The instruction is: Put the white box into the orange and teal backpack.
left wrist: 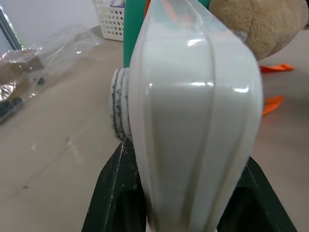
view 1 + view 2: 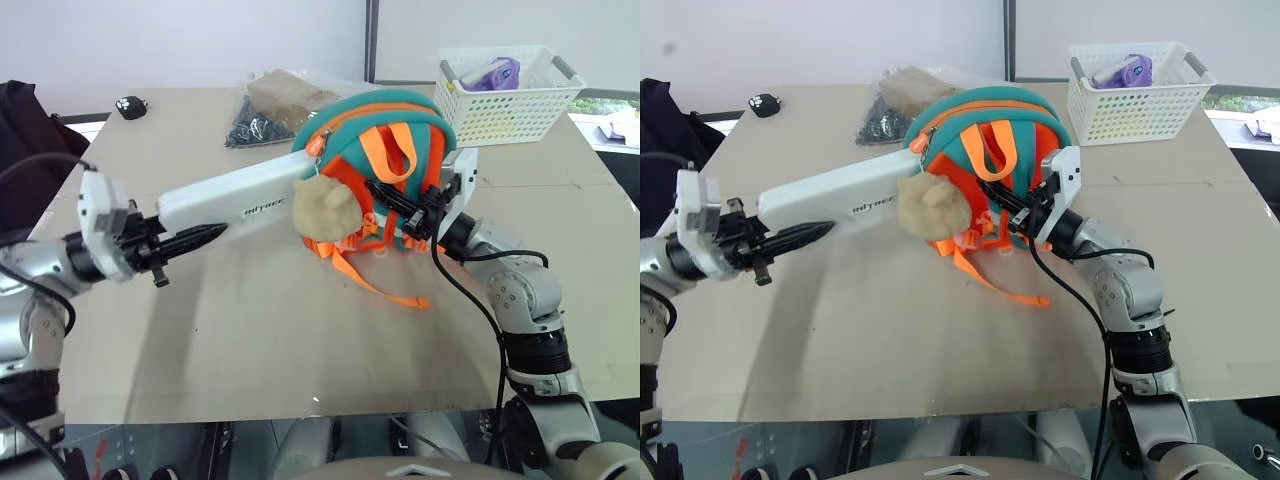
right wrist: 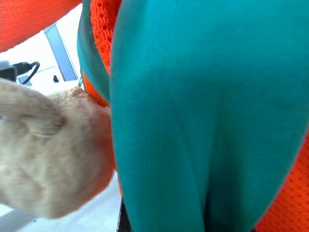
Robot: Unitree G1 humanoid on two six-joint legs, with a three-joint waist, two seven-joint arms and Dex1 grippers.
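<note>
The orange and teal backpack (image 2: 390,115) stands at the table's middle, its tan plush ball (image 2: 325,208) hanging at the front. My right gripper (image 2: 395,205) is shut on the backpack among the orange straps; its wrist view has teal fabric (image 3: 207,106) close up. My left gripper (image 2: 205,236) is shut on the near end of the white box (image 2: 235,200). The box is held level above the table and points right. Its far end meets the backpack's left side by the zipper, partly hidden behind the plush ball. Black fingers (image 1: 113,193) flank the white box (image 1: 193,121).
A white perforated basket (image 2: 505,110) with a purple item stands at the back right. A clear plastic bag (image 2: 262,115) with dark and brown contents lies behind the backpack. A small black object (image 2: 131,105) sits at the back left. An orange strap (image 2: 385,290) trails on the table.
</note>
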